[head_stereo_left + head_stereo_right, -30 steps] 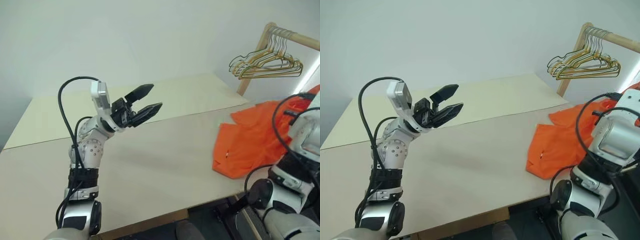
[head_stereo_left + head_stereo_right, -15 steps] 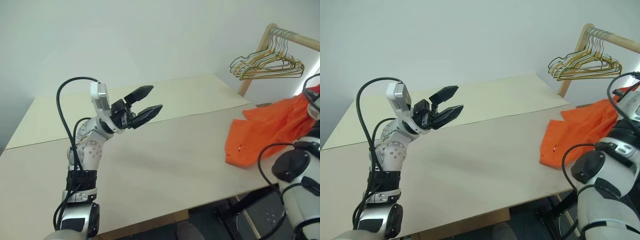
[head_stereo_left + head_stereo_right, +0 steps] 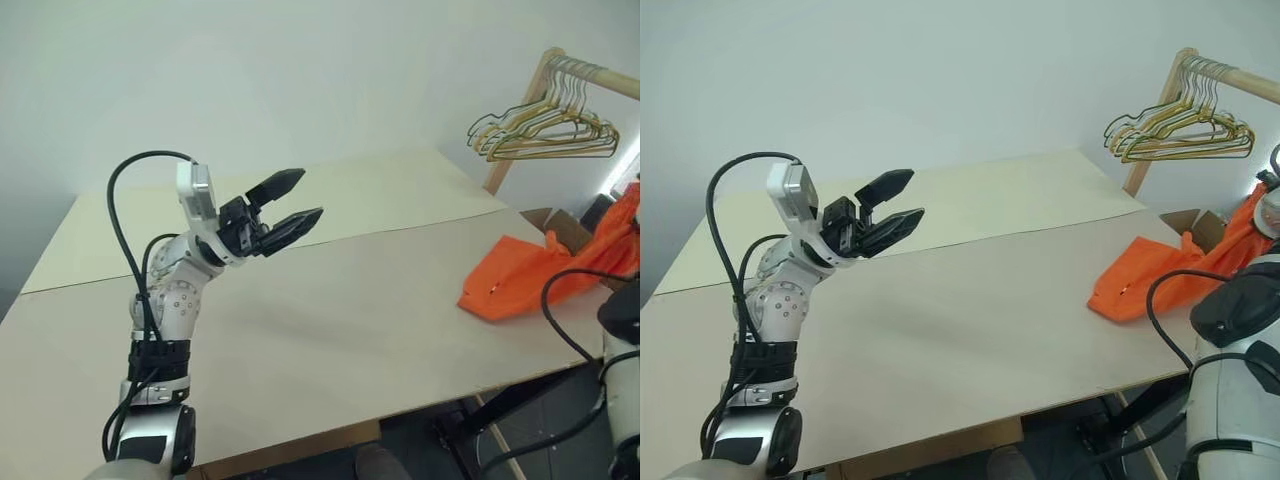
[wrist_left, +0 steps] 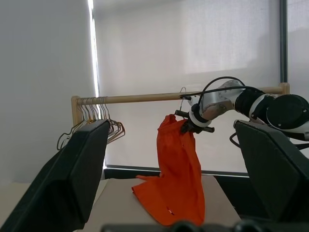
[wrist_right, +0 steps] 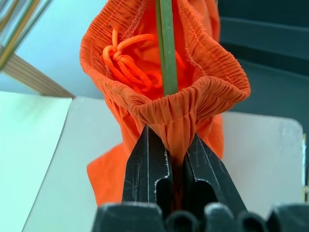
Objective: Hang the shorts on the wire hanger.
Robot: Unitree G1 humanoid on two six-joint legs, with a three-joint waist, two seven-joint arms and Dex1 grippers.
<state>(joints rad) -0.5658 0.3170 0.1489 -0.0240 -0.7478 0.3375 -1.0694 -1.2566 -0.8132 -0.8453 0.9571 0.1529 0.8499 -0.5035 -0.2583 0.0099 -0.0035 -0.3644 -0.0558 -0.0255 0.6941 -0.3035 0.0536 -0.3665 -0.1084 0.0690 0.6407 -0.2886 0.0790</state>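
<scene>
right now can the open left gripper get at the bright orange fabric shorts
Probably not without a long reach: the left gripper hovers over the table's middle, while the shorts hang at its far right edge, pinched by the right gripper.

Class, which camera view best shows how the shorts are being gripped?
The right wrist view: the right gripper is shut on the gathered waistband of the shorts. The left wrist view shows them hanging whole from that gripper, lower end on the table. The eye views show mainly that lower end.
</scene>
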